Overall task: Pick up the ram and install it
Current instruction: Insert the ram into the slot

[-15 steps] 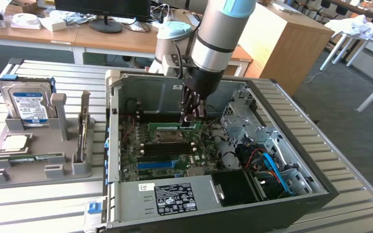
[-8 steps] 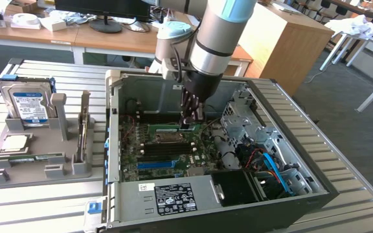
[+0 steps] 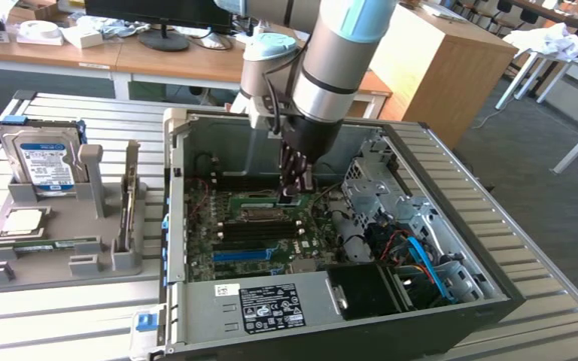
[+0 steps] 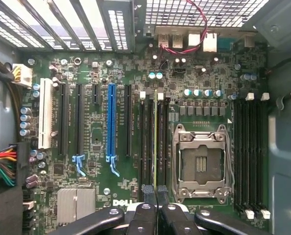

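Note:
My gripper (image 3: 294, 194) is deep inside the open computer case (image 3: 490, 248), low over the green motherboard (image 3: 259, 226). In the wrist view the gripper (image 4: 154, 190) is shut on the ram (image 4: 155, 142). The ram shows edge-on as a thin yellow-green line running away from the fingertips (image 4: 148, 190). It lies in line with the black memory slots (image 4: 145, 147) just beside the empty processor socket (image 4: 202, 164). Whether the ram's lower edge touches a slot cannot be told.
A grey fixture (image 3: 58, 267) at the exterior view's left carries a blue-labelled hard drive (image 3: 46, 162), a square silver chip (image 3: 23, 220) and another green stick (image 3: 43, 244). Inside the case are a metal drive cage (image 3: 369, 192), blue and black cables (image 3: 420, 256) and the power supply (image 3: 269, 304).

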You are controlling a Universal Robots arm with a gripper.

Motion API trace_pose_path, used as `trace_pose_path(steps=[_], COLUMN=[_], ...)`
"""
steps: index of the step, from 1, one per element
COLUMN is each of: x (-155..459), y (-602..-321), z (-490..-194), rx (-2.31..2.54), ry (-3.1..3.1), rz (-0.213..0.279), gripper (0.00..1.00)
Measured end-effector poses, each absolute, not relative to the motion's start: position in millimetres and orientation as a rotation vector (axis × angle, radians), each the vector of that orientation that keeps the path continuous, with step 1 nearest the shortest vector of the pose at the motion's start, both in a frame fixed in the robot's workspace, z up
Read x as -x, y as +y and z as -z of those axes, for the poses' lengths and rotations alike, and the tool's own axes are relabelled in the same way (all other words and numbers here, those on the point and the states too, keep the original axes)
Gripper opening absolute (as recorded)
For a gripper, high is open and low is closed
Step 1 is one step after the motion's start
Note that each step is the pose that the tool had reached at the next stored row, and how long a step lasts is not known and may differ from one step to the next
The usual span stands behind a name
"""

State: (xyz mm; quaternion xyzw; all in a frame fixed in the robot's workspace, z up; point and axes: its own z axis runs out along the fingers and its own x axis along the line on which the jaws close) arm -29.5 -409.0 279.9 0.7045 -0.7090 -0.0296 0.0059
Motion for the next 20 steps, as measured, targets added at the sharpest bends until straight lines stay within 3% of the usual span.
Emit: trace_pose_path(steps=[20], x=[30.0], y=[-409.0], z=[-262.5], rx=[-2.205], ry=[-2.219], rz=[0.093], gripper=[0.12])
